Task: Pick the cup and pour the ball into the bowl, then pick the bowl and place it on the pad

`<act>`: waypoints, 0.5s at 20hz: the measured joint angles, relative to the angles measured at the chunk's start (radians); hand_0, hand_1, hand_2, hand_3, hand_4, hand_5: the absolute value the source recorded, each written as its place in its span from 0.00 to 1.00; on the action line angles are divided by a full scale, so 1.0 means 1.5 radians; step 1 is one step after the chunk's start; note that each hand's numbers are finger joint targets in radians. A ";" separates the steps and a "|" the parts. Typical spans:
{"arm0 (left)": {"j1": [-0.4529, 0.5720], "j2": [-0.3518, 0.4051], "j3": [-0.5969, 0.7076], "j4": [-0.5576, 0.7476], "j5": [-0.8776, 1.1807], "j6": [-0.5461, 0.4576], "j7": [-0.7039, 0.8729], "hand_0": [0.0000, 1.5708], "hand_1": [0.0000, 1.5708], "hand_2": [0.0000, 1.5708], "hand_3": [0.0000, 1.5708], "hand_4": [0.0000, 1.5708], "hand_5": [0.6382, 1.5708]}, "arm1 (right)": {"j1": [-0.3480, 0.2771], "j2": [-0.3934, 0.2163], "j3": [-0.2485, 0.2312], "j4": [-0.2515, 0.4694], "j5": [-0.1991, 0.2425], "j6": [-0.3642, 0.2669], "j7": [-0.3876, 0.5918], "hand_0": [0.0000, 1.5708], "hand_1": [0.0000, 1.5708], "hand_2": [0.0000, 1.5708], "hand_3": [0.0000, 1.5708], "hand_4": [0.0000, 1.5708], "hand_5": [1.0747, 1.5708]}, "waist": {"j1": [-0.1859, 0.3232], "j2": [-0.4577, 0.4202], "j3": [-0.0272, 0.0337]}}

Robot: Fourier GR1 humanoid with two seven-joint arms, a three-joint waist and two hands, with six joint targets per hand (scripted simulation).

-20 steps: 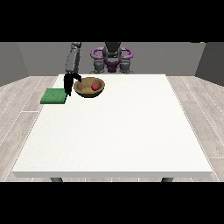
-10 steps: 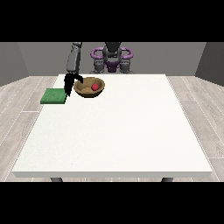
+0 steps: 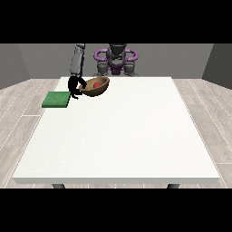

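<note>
Item one: my hand at the view's left (image 3: 74,86), black, hanging from a grey forearm that comes down from above the far left part of the surface; its fingers are curled around the left rim of the bowl, clamped on it. Item two: the bowl (image 3: 96,87), brown and wooden-looking, tilted with its left rim low in my hand and its right rim raised; whether its underside touches the surface I cannot tell. Item three: the ball (image 3: 96,84), red, lying inside the bowl near its middle. Item four: the pad (image 3: 56,99), green, flat and rectangular, lying at the far left edge of the surface and partly overhanging it; it sits just beside my hand, to its left and a little nearer the camera, and the bowl is not on it. Item five: the surface (image 3: 122,136), white and broad; bowl, hand and pad are all gathered at its far left corner region, well apart from the right edge and the near edge. Between the bowl and the pad only my hand stands. The whole middle, the right side and the near half of the surface lie open for moving. Item six: my other hand, at the view's right, shows nowhere over the surface; only my torso (image 3: 116,61) with purple shoulders stands behind the far edge.
</note>
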 measured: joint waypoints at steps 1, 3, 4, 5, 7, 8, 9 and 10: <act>-0.002 0.002 0.002 0.000 0.003 -0.001 0.000 0.00 0.00 0.00 0.00 0.71 0.94 | 0.006 -0.001 0.004 -0.011 0.006 -0.009 0.004 1.00 1.00 1.00 0.90 0.59 0.91 | 0.003 0.003 0.0012; 0.000 0.004 0.006 0.001 0.010 -0.006 0.000 0.00 0.00 0.00 0.00 0.73 0.95 | 0.019 -0.003 0.008 -0.031 0.012 -0.028 0.016 1.00 1.00 1.00 0.87 0.61 0.93 | 0.011 0.007 0.0048; 0.001 0.005 0.009 0.002 0.014 -0.010 -0.002 0.00 0.00 0.00 0.00 0.74 0.95 | 0.025 -0.004 0.010 -0.042 0.015 -0.038 0.026 1.00 1.00 1.00 0.82 0.63 0.94 | 0.016 0.009 0.0066; 0.001 0.006 0.010 0.004 0.015 -0.011 -0.002 0.00 0.00 0.00 0.00 0.74 0.96 | 0.028 -0.006 0.013 -0.053 0.017 -0.046 0.038 1.00 1.00 1.00 0.79 0.64 0.95 | 0.016 0.010 0.0097; 0.009 0.004 0.009 0.008 0.014 -0.014 -0.005 0.00 0.00 0.00 0.00 0.76 0.95 | 0.033 -0.010 0.018 -0.074 0.014 -0.059 0.086 1.00 1.00 1.00 0.79 0.64 0.95 | 0.018 0.002 0.0200; 0.012 0.005 0.010 0.012 0.016 -0.016 -0.004 0.00 0.00 0.00 0.00 0.76 0.95 | 0.034 -0.014 0.021 -0.083 0.012 -0.064 0.113 1.00 1.00 1.00 0.75 0.64 0.95 | 0.018 -0.002 0.0259; 0.016 0.006 0.011 0.018 0.017 -0.019 -0.003 0.00 0.00 0.00 0.00 0.76 0.95 | 0.035 -0.018 0.025 -0.094 0.009 -0.068 0.146 1.00 1.00 1.00 0.71 0.65 0.95 | 0.017 -0.008 0.0320; 0.020 0.007 0.014 0.024 0.017 -0.019 -0.004 0.00 0.00 0.00 0.00 0.76 0.95 | 0.034 -0.023 0.029 -0.103 0.004 -0.069 0.175 1.00 1.00 1.00 0.68 0.65 0.97 | 0.015 -0.011 0.0380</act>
